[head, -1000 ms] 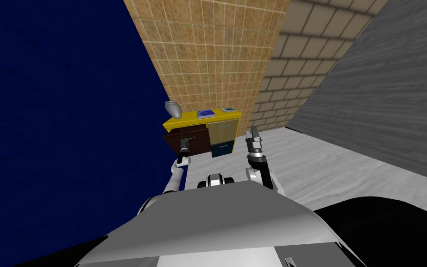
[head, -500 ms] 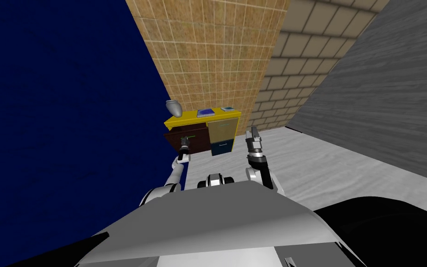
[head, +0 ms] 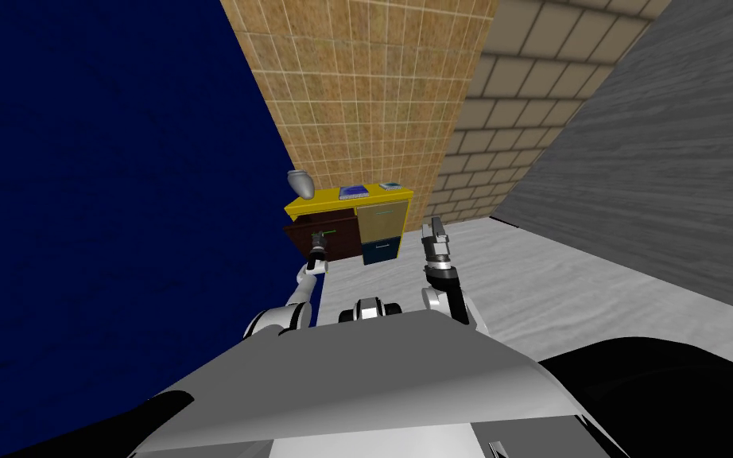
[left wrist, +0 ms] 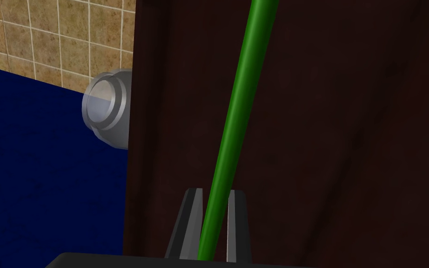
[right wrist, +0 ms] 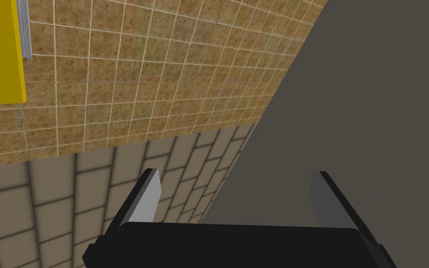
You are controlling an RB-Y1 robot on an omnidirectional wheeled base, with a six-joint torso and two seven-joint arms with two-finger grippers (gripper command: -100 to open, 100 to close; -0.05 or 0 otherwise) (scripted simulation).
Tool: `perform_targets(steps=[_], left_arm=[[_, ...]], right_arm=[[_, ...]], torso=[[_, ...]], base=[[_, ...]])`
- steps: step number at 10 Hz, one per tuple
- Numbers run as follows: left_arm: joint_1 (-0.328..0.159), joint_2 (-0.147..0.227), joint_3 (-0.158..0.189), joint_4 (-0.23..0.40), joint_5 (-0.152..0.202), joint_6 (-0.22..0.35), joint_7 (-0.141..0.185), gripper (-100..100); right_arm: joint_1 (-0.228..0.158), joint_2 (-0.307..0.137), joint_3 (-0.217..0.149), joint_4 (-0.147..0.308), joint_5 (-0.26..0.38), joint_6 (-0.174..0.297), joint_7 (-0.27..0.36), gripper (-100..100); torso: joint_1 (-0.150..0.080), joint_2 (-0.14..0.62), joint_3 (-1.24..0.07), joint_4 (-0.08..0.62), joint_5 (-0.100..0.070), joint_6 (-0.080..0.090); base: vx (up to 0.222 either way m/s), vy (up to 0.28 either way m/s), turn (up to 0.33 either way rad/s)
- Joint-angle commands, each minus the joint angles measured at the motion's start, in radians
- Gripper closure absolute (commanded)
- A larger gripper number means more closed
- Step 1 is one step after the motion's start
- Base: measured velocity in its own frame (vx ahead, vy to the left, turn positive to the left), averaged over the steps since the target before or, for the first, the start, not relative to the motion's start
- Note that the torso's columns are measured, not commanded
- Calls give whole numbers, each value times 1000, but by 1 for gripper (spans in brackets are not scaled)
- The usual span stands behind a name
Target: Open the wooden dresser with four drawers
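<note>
Yellow-topped dresser (head: 385,225), dark brown drawer front (left wrist: 325,139), left gripper (left wrist: 216,191) clamped on its thin round green handle (left wrist: 237,107), arm outstretched, right gripper (right wrist: 237,173) upright, fingers spread

The dresser (head: 387,230) is standing at the far end of the floor (head: 532,278), backing onto the far wall (head: 365,95) in the corner beside the left wall (head: 102,199). On its top, a vase (head: 301,182) is standing at the left end, a book (head: 353,192) is lying at the middle and a second book (head: 391,188) at the right end. The left gripper (head: 316,238) is sitting at the left drawer front (head: 341,236), its fingers (left wrist: 188,223) pressing either side of the handle (left wrist: 237,107). The right gripper (head: 435,230) is hanging nearer, right of the dresser and apart from it.
</note>
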Motion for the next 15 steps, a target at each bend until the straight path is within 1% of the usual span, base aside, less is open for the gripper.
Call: perform_targets(steps=[1, 2, 3, 4, 5, 6, 9, 10, 12, 13, 14, 15], left_arm=[[-87, 18, 23, 97, -10, -34, 14, 100], [-119, 18, 23, 140, -10, -34, 14, 100], [-119, 18, 23, 158, -10, -34, 14, 100], [-159, 38, 46, 192, -20, -70, 28, 100], [-177, 38, 46, 209, -20, -70, 28, 100], [-165, 1, 29, 157, 5, -19, -14, -100], [-205, -28, 14, 142, 44, 25, -66, -100], [-232, -47, 3, 133, 70, 54, -101, -100], [-232, -47, 3, 133, 70, 54, -101, -100], [-259, -66, -7, 123, 96, 83, -136, -100], [-272, -76, -12, 118, 109, 98, -153, -100], [-249, -78, -6, 118, 98, 92, -145, -100]], right_arm=[[0, 0, 0, 0, 0, 0, 0, 0], [0, 0, 0, 0, 0, 0, 0, 0], [0, 0, 0, 0, 0, 0, 0, 0], [0, 0, 0, 0, 0, 0, 0, 0], [0, 0, 0, 0, 0, 0, 0, 0], [0, 0, 0, 0, 0, 0, 0, 0], [0, 0, 0, 0, 0, 0, 0, 0], [0, 0, 0, 0, 0, 0, 0, 0], [0, 0, 0, 0, 0, 0, 0, 0], [0, 0, 0, 0, 0, 0, 0, 0], [0, 0, 0, 0, 0, 0, 0, 0], [0, 0, 0, 0, 0, 0, 0, 0]], torso=[[1, 7, 4, 3, -1, -4], [1, 10, 7, 6, -1, -4], [0, 9, 6, 7, -2, -2], [-1, 6, 4, 5, -2, -1], [-1, 12, 7, 7, -3, -5], [-1, 15, 9, 10, -3, -5], [0, 1, 0, 1, -1, 0], [-2, 1, 1, 2, -1, 0], [-3, 7, 5, 5, -2, 0], [-4, 8, 5, 5, -2, 0], [-4, 10, 6, 8, -3, 0], [-3, 12, 7, 9, -3, 1]], base=[[-139, -17, 40], [-66, -13, 30], [-16, -7, 6], [-115, -17, 23], [-134, -34, 43], [-61, 15, 121], [-12, 51, 83], [-17, 54, 144], [-9, 29, 8], [-20, 34, 116], [-21, 47, 105], [-2, 21, 0]])
